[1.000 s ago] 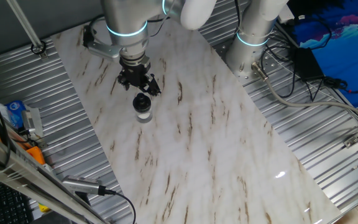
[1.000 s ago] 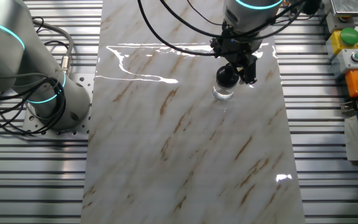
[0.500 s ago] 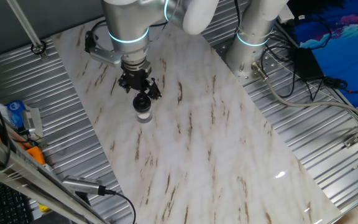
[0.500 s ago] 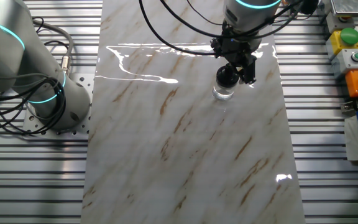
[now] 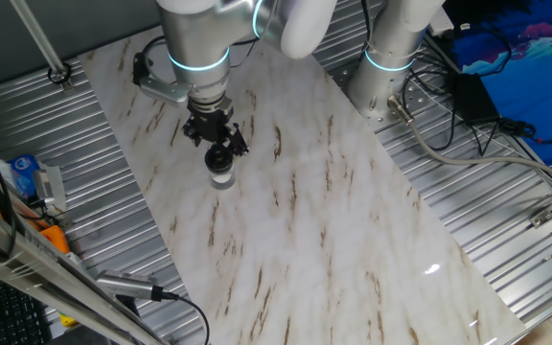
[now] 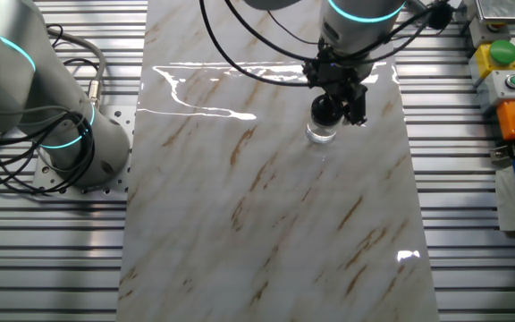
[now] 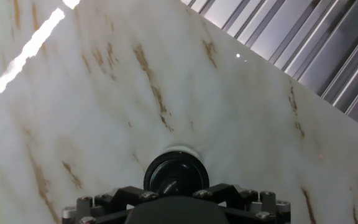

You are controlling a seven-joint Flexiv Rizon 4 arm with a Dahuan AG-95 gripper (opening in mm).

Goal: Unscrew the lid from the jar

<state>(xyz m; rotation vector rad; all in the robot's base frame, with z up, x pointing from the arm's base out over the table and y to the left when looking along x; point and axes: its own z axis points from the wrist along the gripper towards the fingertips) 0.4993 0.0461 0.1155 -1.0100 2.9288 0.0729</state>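
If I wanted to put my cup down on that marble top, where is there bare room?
Most of the marble table is bare: the whole stretch from the jar toward the corner with the glare spot. It is crowded only where the gripper hangs over the black lid. The metal surround carries cables and button boxes.

A marble-patterned counter [image 5: 305, 211] sits on ribbed metal decking [image 6: 472, 268]. A green button [image 6: 502, 51] and an orange box [image 6: 514, 119] stand beside it; blue cloth [image 5: 506, 43] lies beyond.
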